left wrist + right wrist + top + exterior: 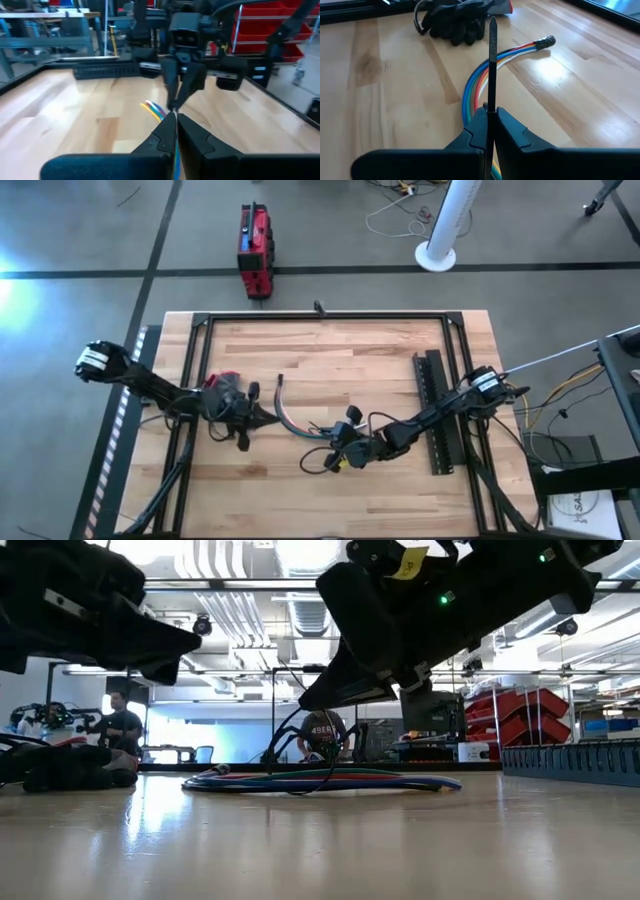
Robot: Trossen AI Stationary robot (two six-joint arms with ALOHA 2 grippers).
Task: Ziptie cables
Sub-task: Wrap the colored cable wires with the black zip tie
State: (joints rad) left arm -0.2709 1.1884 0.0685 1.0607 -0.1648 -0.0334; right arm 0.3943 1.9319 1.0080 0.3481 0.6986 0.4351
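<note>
The cables [288,412] lie on the wooden table in a curve; they are blue, green, yellow and red wires [470,95] with a dark end [547,41]. The ziptie [492,60] is a thin black strip, and my right gripper [490,112] is shut on it above the cables. My right gripper [338,445] hangs above the table [330,690]. My left gripper [268,419] is shut and holds nothing. It stands just left of the cables' bend and above them [175,119], facing the right gripper. My right gripper pinches the ziptie between its two fingers [492,107]. The strip runs along the fingers and sticks out far past their tips, straight ahead. Its free end [492,22] is clear of the table, above the cables' curve.
A long black perforated bar [440,415] lies on the table's right part. A black rail frame [320,317] borders the wooden top. A red toolbox [255,250] stands on the floor beyond the far edge. People [120,725] show in the room behind.
</note>
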